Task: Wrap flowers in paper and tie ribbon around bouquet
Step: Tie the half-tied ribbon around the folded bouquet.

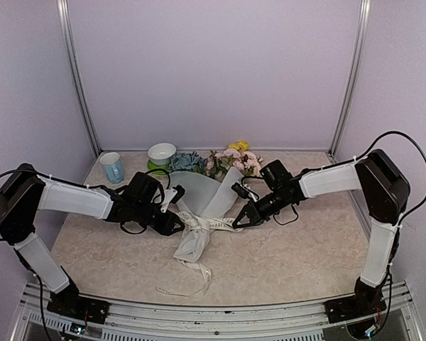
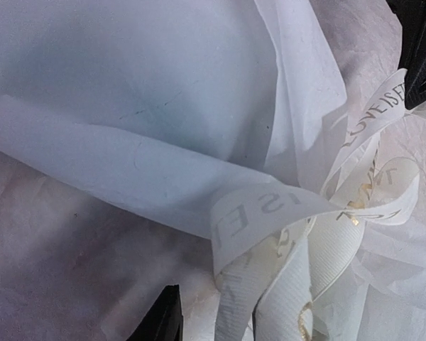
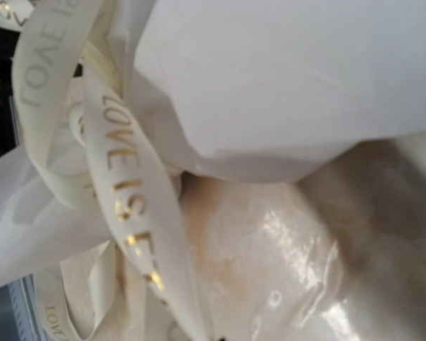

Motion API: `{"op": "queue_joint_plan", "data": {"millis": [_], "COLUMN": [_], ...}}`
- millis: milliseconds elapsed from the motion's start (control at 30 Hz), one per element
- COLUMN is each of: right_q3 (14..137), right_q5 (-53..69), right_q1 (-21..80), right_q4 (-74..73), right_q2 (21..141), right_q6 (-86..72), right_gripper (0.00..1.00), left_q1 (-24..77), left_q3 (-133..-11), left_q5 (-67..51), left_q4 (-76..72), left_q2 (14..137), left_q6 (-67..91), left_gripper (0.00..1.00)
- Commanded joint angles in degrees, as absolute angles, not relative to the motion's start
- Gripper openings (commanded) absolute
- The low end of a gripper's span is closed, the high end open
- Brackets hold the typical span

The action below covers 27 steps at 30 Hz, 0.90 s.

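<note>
The bouquet lies in the middle of the table. Its flowers (image 1: 224,161), pink, yellow and blue, point toward the back wall. The white paper (image 1: 202,202) forms a cone around the stems. The cream ribbon (image 1: 207,224) with lettering is looped round the cone's narrow part, and one tail trails toward the front edge. My left gripper (image 1: 176,226) sits at the ribbon's left side with its jaws parted. One black finger (image 2: 162,320) stands clear of the ribbon strands (image 2: 270,298); the other is hidden behind them. My right gripper (image 1: 238,222) is shut on a ribbon end (image 2: 380,106) on the right.
A light blue cup (image 1: 112,168) stands at the back left. Beside it a white bowl (image 1: 161,152) rests on something green. Metal frame posts (image 1: 78,78) and purple walls close in the back and sides.
</note>
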<state>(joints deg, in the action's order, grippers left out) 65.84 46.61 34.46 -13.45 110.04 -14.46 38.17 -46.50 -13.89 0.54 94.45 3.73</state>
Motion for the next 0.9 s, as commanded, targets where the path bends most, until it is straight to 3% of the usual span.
{"op": "queue_joint_plan", "data": {"millis": [0, 67, 300, 367, 467, 533, 733, 767, 800, 867], "right_q3": [67.3, 67.4, 68.3, 68.4, 68.6, 68.5, 68.6, 68.8, 68.8, 68.9], "right_q5": [48.2, 48.4, 48.2, 48.2, 48.2, 48.4, 48.9, 48.8, 48.7, 48.8], "right_q1": [34.7, 34.9, 35.1, 35.1, 35.1, 35.2, 35.5, 35.7, 35.7, 35.7], "right_q4": [-13.5, -13.5, -14.6, -14.6, -14.6, -14.4, -13.9, -13.9, -13.9, -13.9], "right_q2": [111.0, 111.3, 111.4, 111.3, 111.4, 111.4, 111.9, 112.0, 111.9, 111.9], "right_q6": [-14.1, -14.2, -13.4, -13.3, -13.4, -13.5, -14.1, -13.9, -14.0, -14.0], "right_gripper": [0.00, 0.00, 0.00, 0.00, 0.00, 0.00, 0.00, 0.00, 0.00, 0.00], "left_q1": [38.0, 38.1, 37.9, 37.8, 37.5, 37.5, 37.1, 36.9, 36.7, 36.0], "left_q3": [-50.3, -51.2, -50.4, -49.8, -50.4, -50.5, -50.2, -50.2, -50.1, -49.2], "left_q5": [-12.9, -13.7, -12.5, -12.6, -13.9, -15.4, -15.0, -14.7, -13.8, -13.6], "left_q4": [6.4, 7.8, 9.8, 9.9, 10.6, 10.7, 12.1, 12.6, 12.8, 12.5], "left_q2": [91.8, 91.4, 87.2, 86.7, 87.0, 87.1, 86.8, 86.8, 86.7, 86.5], "left_q6": [6.2, 6.5, 6.8, 6.7, 6.8, 6.7, 5.8, 6.0, 6.5, 7.4], "left_gripper": [0.44, 0.50, 0.50, 0.40, 0.12, 0.01, 0.00, 0.12, 0.35, 0.55]}}
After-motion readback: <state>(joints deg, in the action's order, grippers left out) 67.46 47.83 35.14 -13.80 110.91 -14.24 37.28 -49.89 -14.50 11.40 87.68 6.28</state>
